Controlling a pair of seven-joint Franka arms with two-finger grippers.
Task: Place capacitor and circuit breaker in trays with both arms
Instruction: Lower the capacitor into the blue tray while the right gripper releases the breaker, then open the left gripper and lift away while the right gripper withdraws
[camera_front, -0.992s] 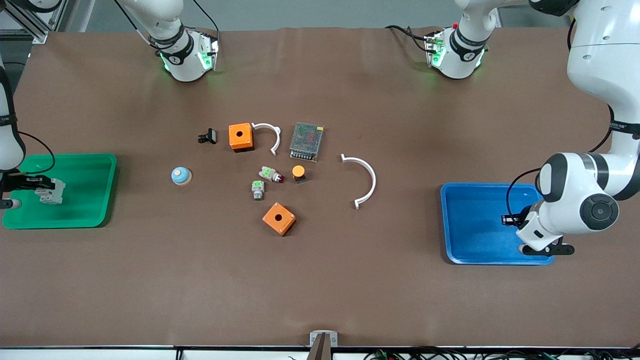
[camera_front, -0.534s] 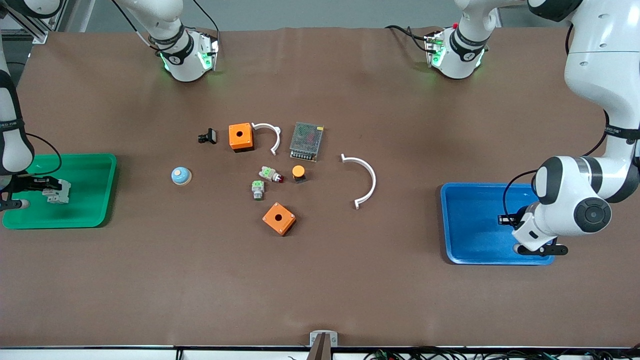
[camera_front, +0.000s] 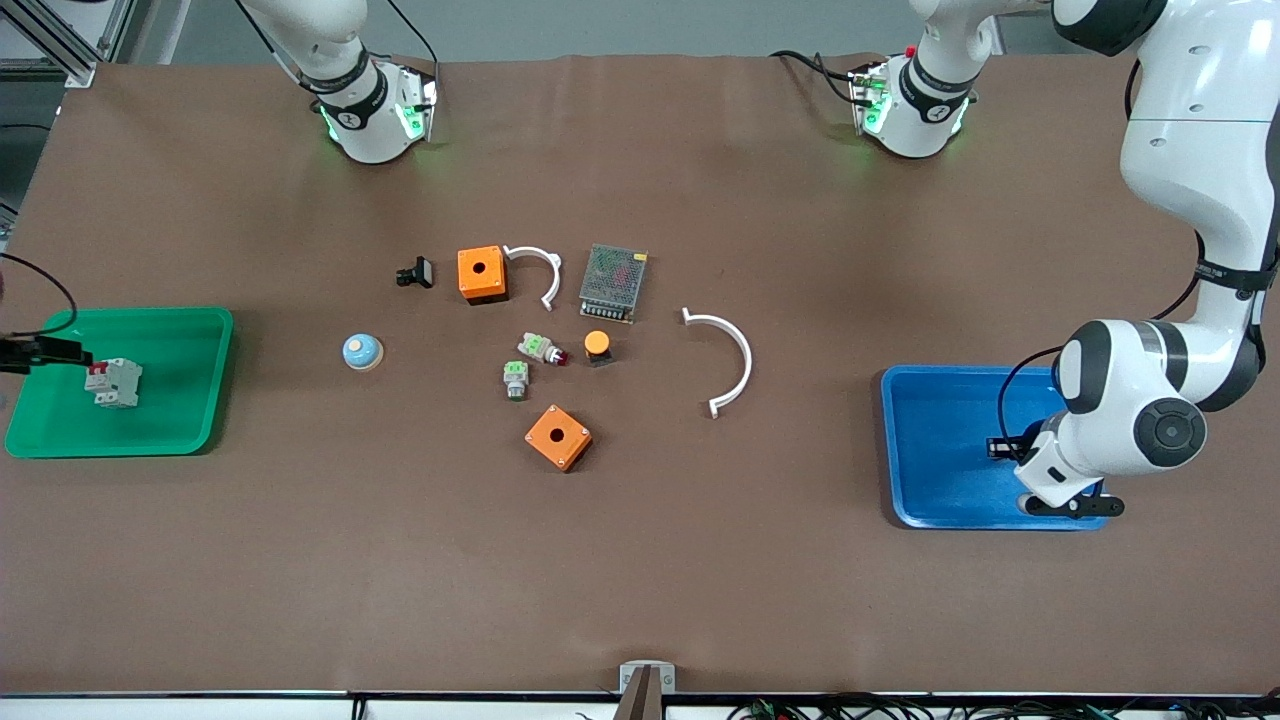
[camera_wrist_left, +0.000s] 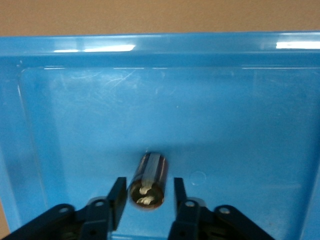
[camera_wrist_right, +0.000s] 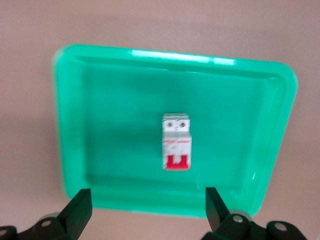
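The circuit breaker (camera_front: 113, 383), white-grey with red toggles, lies in the green tray (camera_front: 170, 400) at the right arm's end of the table. It also shows in the right wrist view (camera_wrist_right: 176, 142). My right gripper (camera_front: 60, 351) is open and empty, over the tray's edge, apart from the breaker. The capacitor (camera_wrist_left: 148, 181), a small dark cylinder with a shiny end, stands on its end in the blue tray (camera_wrist_left: 225, 115). My left gripper (camera_wrist_left: 147, 200) is low over it, one finger on each side with a small gap to each. The front view hides the capacitor.
In the middle of the table lie two orange boxes (camera_front: 482, 273) (camera_front: 558, 437), two white arcs (camera_front: 553, 268) (camera_front: 746, 358), a mesh-covered metal box (camera_front: 613, 282), a black clip (camera_front: 415, 272), an orange-capped button (camera_front: 597, 346), two green-topped parts (camera_front: 515, 379) and a blue dome (camera_front: 361, 351).
My right gripper has let go of the circuit breaker and drawn back off the tray; the breaker now rests in the green tray. My left hand has shifted slightly over the blue tray.
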